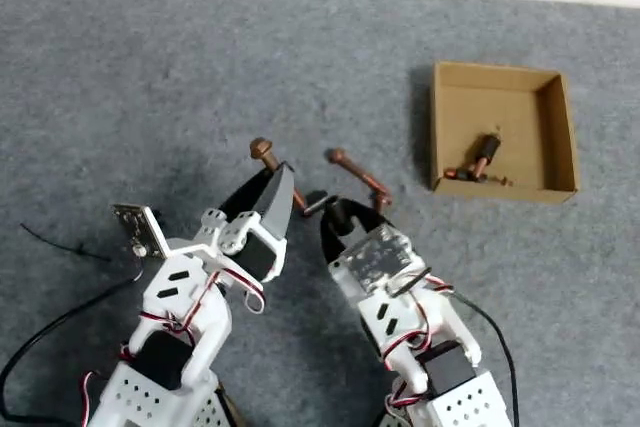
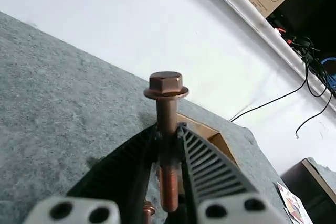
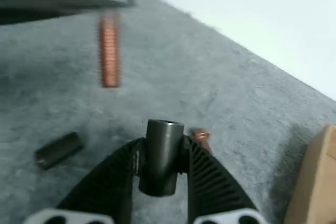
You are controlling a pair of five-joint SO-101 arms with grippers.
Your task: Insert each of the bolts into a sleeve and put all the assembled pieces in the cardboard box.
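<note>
My left gripper (image 1: 279, 175) (image 2: 168, 130) is shut on a copper bolt (image 1: 264, 152) (image 2: 166, 109), gripped by the shank with the hex head clear of the fingertips. My right gripper (image 1: 346, 215) (image 3: 160, 148) is shut on a black sleeve (image 3: 159, 157), open end up. In the right wrist view the held bolt's threaded end (image 3: 109, 51) hangs above and to the side of that sleeve. A second bolt (image 1: 359, 174) (image 3: 200, 138) and a loose sleeve (image 1: 318, 205) (image 3: 59, 149) lie on the carpet between the grippers. The cardboard box (image 1: 555, 137) holds two assembled pieces (image 1: 484, 156).
Grey carpet covers the table, with a white wall past its far edge. The box stands to the right of both arms; its corner shows behind the bolt (image 2: 211, 132) and at the frame's side (image 3: 315, 187). A thin black wire (image 1: 60, 245) lies at the left.
</note>
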